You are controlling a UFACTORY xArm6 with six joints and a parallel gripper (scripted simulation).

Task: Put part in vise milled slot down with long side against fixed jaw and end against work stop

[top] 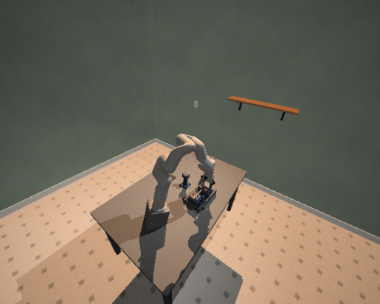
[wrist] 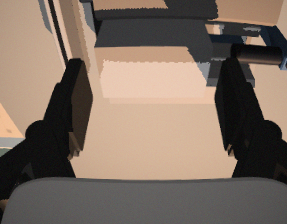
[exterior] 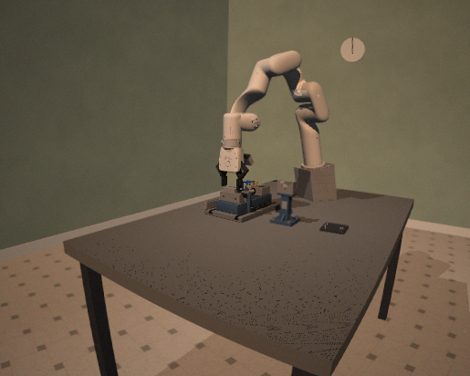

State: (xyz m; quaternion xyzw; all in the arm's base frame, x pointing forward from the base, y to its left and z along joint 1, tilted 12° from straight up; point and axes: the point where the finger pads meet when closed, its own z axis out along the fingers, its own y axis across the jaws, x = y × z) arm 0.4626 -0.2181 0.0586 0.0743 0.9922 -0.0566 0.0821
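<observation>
Brown table (exterior: 240, 292) on dark legs; front-left leg (exterior: 95, 315), right leg (exterior: 390, 283). Top finely speckled toward the near edge.

Floor (top: 301, 258): tan tiles with small grey diamond insets. Grey shadow by the table's near corner in the top view.

Walls dull green, pale skirting (exterior: 445, 227) along their foot.

Orange shelf (top: 263, 105) on two black brackets, high on the wall beyond the table's far edge. Small white wall plate (top: 195, 104) left of it.

Round clock (exterior: 352, 49) on the wall above the far right corner.
</observation>
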